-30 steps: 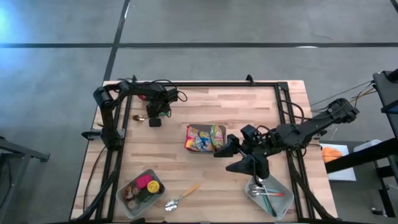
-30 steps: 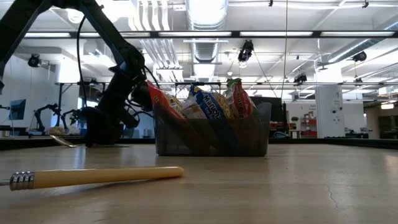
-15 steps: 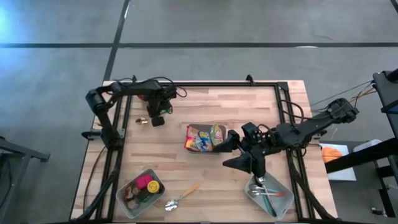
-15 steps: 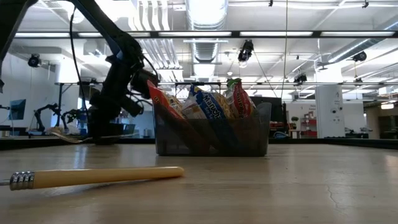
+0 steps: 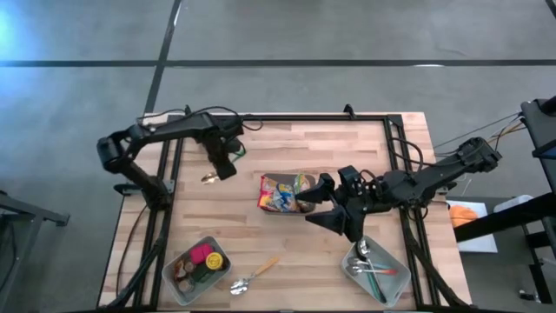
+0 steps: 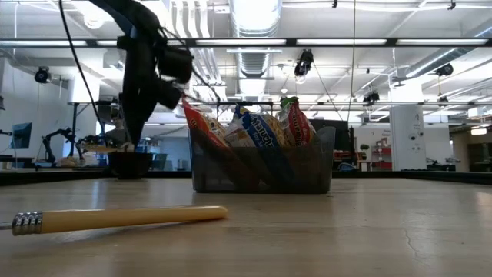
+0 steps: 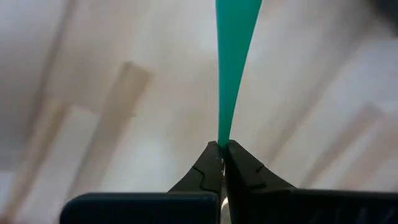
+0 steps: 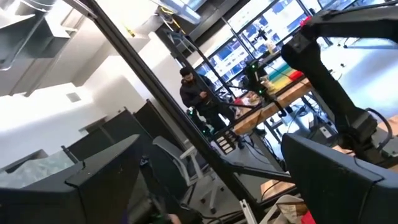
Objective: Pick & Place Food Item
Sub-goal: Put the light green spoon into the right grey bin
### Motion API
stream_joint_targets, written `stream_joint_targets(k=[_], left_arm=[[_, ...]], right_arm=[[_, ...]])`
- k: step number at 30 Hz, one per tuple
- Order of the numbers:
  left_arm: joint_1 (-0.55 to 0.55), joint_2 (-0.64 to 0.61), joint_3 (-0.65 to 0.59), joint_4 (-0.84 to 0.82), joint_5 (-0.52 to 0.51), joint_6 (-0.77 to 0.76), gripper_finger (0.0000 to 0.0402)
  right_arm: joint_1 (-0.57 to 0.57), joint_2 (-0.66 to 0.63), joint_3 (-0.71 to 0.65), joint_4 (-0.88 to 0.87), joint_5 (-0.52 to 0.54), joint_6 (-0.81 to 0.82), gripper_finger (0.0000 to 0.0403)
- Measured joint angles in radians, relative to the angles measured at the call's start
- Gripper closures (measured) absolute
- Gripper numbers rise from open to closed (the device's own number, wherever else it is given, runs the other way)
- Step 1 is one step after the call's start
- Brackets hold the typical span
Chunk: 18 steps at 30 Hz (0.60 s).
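The left gripper [image 5: 219, 165] is clamped tight on a thin teal handle [image 7: 231, 68], lifted clear of the table [image 5: 347, 156] off the far-left side of the snack bin [image 5: 284, 192]. What sits at the handle's other end cannot be told for sure; a small golden piece [image 5: 208, 178] hangs just below the gripper. On the bin's other side, the right gripper [image 5: 323, 202] hovers high above the table, fingers spread wide, holding nothing. The food packets [image 6: 254, 131] stand upright in the bin, untouched.

The risk: that pinch is on a slim, tapering handle, so a quick swing could let it twist or slip out. And the right gripper is still well above the bin, and a careless descent could shove it rather than seize a packet.
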Motion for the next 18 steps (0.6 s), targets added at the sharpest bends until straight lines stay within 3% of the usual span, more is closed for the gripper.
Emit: stream_joint_targets(k=[10, 13, 18], left_arm=[[-0.237, -0.147, 0.013, 0.063, 0.075, -0.195, 0.0401], [-0.318, -0.18, 0.024, 0.145, 0.149, -0.279, 0.0401], [-0.43, -0.194, 0.086, 0.271, 0.227, -0.373, 0.0401]], right_arm=[[-0.007, 0.005, 0.0, 0.002, 0.0, -0.004, 0.0022], [-0.019, 0.015, 0.0, -0.002, -0.01, -0.061, 0.0022], [-0.067, 0.014, 0.0, -0.003, -0.186, -0.104, 0.0022]])
